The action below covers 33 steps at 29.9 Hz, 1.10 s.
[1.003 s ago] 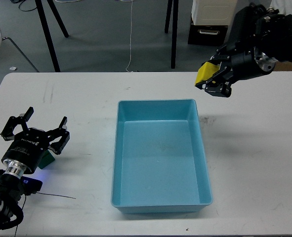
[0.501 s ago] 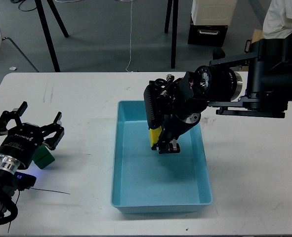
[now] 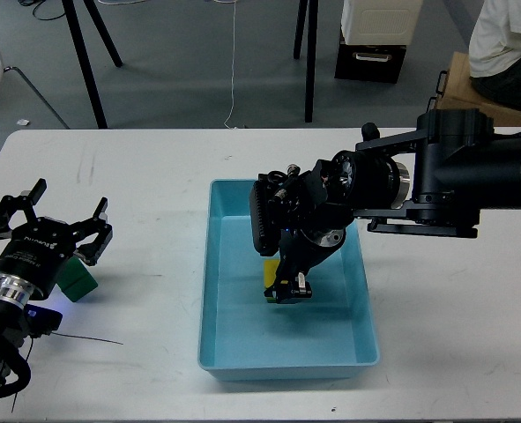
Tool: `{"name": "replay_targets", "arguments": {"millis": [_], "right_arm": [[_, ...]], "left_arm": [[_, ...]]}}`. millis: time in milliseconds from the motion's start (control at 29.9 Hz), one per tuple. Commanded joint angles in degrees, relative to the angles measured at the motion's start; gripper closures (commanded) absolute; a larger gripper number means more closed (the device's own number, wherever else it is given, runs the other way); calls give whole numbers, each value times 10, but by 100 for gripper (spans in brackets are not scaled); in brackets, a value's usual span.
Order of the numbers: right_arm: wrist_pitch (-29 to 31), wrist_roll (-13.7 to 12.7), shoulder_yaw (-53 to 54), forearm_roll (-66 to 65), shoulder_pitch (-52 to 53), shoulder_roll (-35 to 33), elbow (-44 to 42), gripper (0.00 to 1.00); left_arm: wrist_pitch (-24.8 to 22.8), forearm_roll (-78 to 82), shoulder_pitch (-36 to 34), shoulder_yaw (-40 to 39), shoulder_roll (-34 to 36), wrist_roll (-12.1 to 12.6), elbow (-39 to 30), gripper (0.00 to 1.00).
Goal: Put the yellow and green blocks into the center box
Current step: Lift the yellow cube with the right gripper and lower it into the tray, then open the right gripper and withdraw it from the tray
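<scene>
The light blue box [image 3: 364,291] sits in the middle of the white table. My right gripper [image 3: 286,287] reaches down into the box and is opening to release the yellow block [image 3: 270,269], which is low over the box floor and partly hidden by the fingers. My left gripper [image 3: 54,225] is open at the table's left side. The green block [image 3: 77,280] lies on the table just below its right finger [image 3: 96,236], beside the wrist and not held.
Tripod legs and a black stand pole [image 3: 309,62] rise from the floor behind the table. A person [image 3: 507,44] sits at the far right. A thin black cable [image 3: 93,340] lies on the table near my left arm.
My right arm swung from the far right over the box, then lowered the yellow block deep into it. My left gripper shifted slightly left beside the green block.
</scene>
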Motion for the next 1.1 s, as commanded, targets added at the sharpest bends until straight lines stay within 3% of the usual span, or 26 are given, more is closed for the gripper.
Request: {"name": "replay_targets", "arguments": {"millis": [0, 100, 234, 334, 468, 602, 635, 735, 869, 1069], "right_arm": [[0, 0, 9, 3, 14, -35, 2, 2], [-4, 0, 64, 5, 21, -86, -4, 2], [-5, 0, 201, 5, -5, -137, -14, 2], [-4, 0, 313, 5, -42, -132, -47, 2], [-1, 0, 453, 6, -89, -78, -75, 2], [3, 0, 540, 70, -132, -45, -79, 2], [4, 0, 553, 95, -139, -42, -78, 2], [2, 0, 580, 215, -161, -41, -77, 2], [3, 0, 637, 363, -230, -48, -56, 2], [2, 0, 752, 381, -364, -109, 35, 2]], "left_arm": [[0, 86, -12, 0, 44, 0, 4, 0], [8, 180, -31, 3, 87, 0, 18, 0], [163, 271, -50, 6, 123, 0, 64, 0], [213, 360, -71, 5, 124, 0, 129, 0], [180, 477, -121, -2, 128, 0, 185, 0], [20, 487, -143, -15, 157, 0, 224, 0], [0, 489, -147, -20, 160, 0, 235, 0], [0, 534, -178, -23, 173, 0, 267, 0], [0, 738, -239, -24, 185, 0, 283, 0], [0, 1050, -282, -30, 224, 0, 237, 1]]}}
